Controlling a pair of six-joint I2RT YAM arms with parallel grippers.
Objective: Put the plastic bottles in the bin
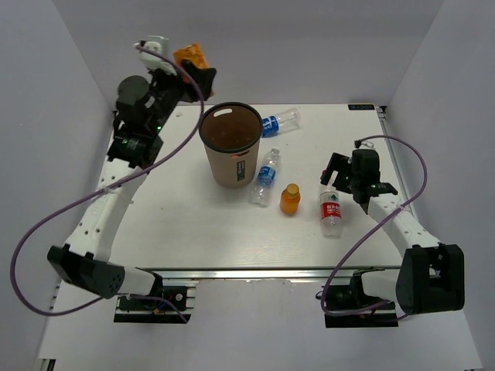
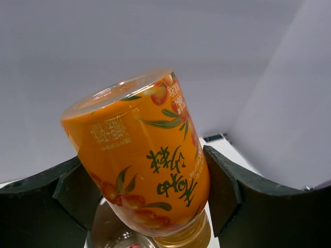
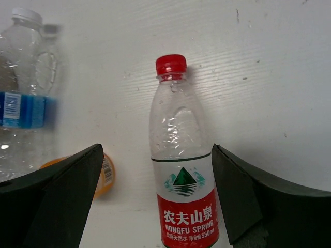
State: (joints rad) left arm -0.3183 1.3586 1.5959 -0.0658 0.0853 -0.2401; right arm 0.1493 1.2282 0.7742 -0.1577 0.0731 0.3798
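My left gripper (image 1: 195,68) is shut on a short orange bottle (image 1: 191,56), held high, up and left of the tan bin (image 1: 232,166). In the left wrist view the orange bottle (image 2: 139,160) sits tilted between both pads (image 2: 223,186). My right gripper (image 1: 331,176) is open just over the red-capped bottle (image 1: 331,210), which lies on the table. In the right wrist view this bottle (image 3: 183,170) lies between the spread fingers (image 3: 243,201), untouched. A second orange bottle (image 1: 290,199) stands right of the bin. Two blue-label bottles lie by the bin, one beside it (image 1: 265,176) and one behind it (image 1: 278,122).
The white table (image 1: 186,224) is closed in by grey walls on three sides. The right wrist view also shows a blue-label bottle (image 3: 23,103) and the standing orange bottle (image 3: 106,175) to the left. Purple cables loop off both arms.
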